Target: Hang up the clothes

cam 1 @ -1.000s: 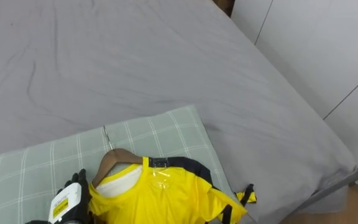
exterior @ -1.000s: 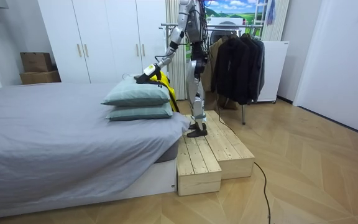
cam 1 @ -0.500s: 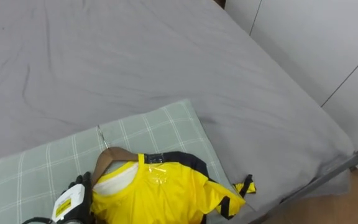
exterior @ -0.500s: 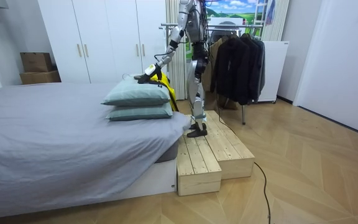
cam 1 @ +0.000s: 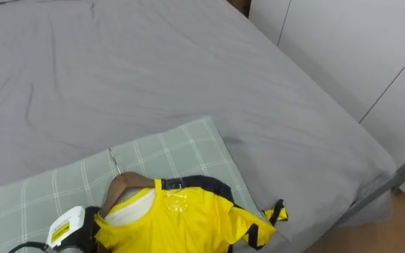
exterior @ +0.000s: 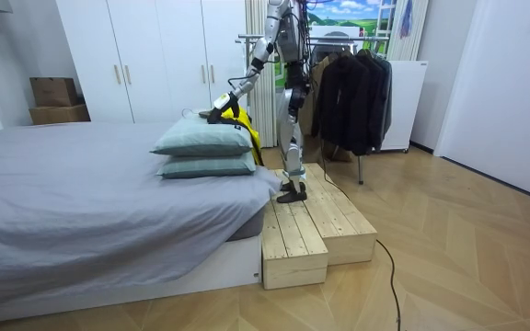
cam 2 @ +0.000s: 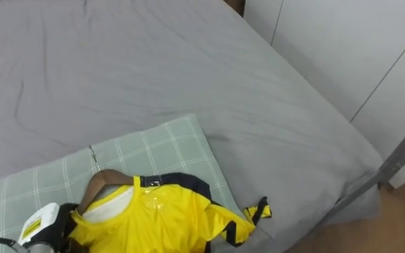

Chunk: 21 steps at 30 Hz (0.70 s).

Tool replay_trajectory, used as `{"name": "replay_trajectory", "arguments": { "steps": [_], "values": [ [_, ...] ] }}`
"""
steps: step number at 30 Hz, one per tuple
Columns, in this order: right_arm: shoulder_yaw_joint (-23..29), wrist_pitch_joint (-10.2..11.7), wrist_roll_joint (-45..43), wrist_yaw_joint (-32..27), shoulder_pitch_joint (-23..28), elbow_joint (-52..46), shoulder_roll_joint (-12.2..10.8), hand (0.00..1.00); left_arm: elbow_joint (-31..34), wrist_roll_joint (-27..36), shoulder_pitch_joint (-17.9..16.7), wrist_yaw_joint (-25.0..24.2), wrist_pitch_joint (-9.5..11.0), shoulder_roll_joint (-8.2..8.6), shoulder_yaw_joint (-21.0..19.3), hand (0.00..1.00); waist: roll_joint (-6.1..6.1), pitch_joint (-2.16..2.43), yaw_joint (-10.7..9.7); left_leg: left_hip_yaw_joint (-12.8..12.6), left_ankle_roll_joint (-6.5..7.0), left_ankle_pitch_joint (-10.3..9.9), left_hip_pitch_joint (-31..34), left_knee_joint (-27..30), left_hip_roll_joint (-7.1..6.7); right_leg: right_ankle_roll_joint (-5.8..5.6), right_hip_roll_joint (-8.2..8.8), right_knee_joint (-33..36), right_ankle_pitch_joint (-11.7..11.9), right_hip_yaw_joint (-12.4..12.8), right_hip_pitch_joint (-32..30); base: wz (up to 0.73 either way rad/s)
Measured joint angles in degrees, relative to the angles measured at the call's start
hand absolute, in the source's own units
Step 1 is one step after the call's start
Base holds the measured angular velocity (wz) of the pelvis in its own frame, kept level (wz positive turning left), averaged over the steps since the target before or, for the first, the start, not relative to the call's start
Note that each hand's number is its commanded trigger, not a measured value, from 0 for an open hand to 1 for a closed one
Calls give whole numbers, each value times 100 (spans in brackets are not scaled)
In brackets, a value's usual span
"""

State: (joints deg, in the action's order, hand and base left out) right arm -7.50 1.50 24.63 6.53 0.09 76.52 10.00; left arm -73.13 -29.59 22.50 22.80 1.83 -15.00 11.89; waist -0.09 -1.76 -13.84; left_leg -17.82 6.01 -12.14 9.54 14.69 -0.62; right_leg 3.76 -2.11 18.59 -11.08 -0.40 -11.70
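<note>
The grey bed (cam 1: 188, 70) lay smooth, its sheet wide open out to the far edge. On the plaid green pillow (cam 1: 181, 151), the glossy yellow shirt (cam 1: 181, 221) stayed on its wooden hanger (cam 1: 121, 184). The left hand (cam 1: 67, 230) had slipped lower beside the collar. Its fingers were hidden, so I couldn't tell their grip.

silver-grey limbs with dark joints; the left hand (cam 1: 84, 237) is black (a small white tag on its back), black cable at wrist.

No text, number or sign is legible on the yellow shirt (cam 1: 181, 225), the pillow (cam 1: 167, 151), the bed (cam 1: 153, 63) or the wardrobe doors (exterior: 155, 55).
</note>
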Motion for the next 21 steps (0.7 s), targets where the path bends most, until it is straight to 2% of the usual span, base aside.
{"name": "replay_trajectory", "arguments": {
  "steps": [10,17,21],
  "values": [
    [-2,-27,6,-33,60,-13,2,0,2,20,-24,-94,-122,-5,-40,100,-35,46,16,-51,2,14,-130,-32,-12,-7,2,-91,-4,39,120,-2],
    [2,-22,3,-71,109,-13,4,0,2,21,-121,-106,-109,43,-40,100,-29,74,21,-51,1,14,-341,-115,-18,-6,0,-101,-3,24,296,0],
    [42,-12,1,-94,111,-16,4,0,3,23,-149,-91,-99,52,-41,100,-25,75,14,-52,1,14,-407,-119,-19,-6,1,-108,-3,26,356,0]
  ]
}}
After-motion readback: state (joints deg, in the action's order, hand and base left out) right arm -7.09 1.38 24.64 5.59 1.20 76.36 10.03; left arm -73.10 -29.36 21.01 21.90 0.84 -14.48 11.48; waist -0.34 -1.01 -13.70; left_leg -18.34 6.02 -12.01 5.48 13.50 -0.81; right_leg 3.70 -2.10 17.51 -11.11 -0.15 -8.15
